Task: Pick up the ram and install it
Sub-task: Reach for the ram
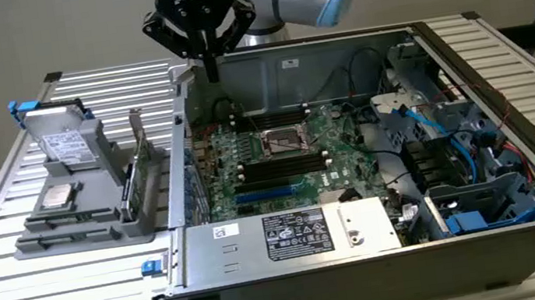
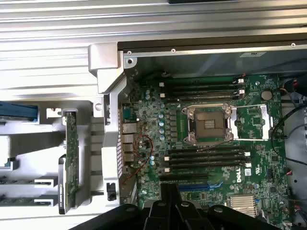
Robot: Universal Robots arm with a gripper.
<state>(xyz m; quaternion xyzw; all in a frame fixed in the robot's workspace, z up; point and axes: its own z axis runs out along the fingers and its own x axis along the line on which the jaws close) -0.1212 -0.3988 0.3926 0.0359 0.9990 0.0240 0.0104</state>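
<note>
Closest stands the open case (image 1: 290, 233) on the slatted counter (image 1: 11, 265), its motherboard (image 1: 220, 174) exposed. Over the case's far corner, toward the exterior view's left, hangs the hand (image 1: 211, 70), fingers pressed together, gripping and touching nothing. Well apart, outside the case, the ram (image 1: 129, 191) stands on edge in a gray holder (image 1: 80, 235), beside a bracketed card (image 1: 139, 140).

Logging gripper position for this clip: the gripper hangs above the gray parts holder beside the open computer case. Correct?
No. The gripper hangs above a far corner of the open computer case, not above the gray parts holder, which stands beside the case on the exterior view's left. The exterior view shows this.
</note>
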